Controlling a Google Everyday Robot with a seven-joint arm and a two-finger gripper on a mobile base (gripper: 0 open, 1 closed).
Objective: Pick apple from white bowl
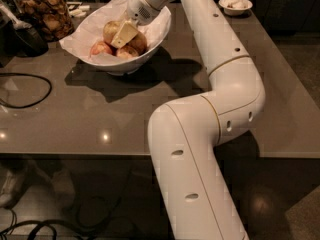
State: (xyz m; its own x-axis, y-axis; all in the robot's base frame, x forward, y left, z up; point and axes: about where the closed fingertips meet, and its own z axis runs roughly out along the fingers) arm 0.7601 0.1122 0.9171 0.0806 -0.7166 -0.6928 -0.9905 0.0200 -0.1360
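Note:
The white bowl (pixel 150 44) stands at the back left of the table, lined with crinkled white paper. It holds several apples. The apple (pixel 110 30), pale yellow-green and the biggest, lies on top at the middle of the pile. Smaller, redder apples (pixel 101 48) lie below and to its right. My gripper (pixel 121 34) reaches down into the bowl from the upper right and has closed on the pale apple. Its far side is hidden behind the apple and the wrist.
A glass jar of brown snacks (pixel 44 11) stands left of the bowl, beside a dark object (pixel 22 39). A black cable (pixel 30 91) loops on the table's left. A small white dish with a stick (pixel 235 4) sits at the back right. My arm spans the table's middle.

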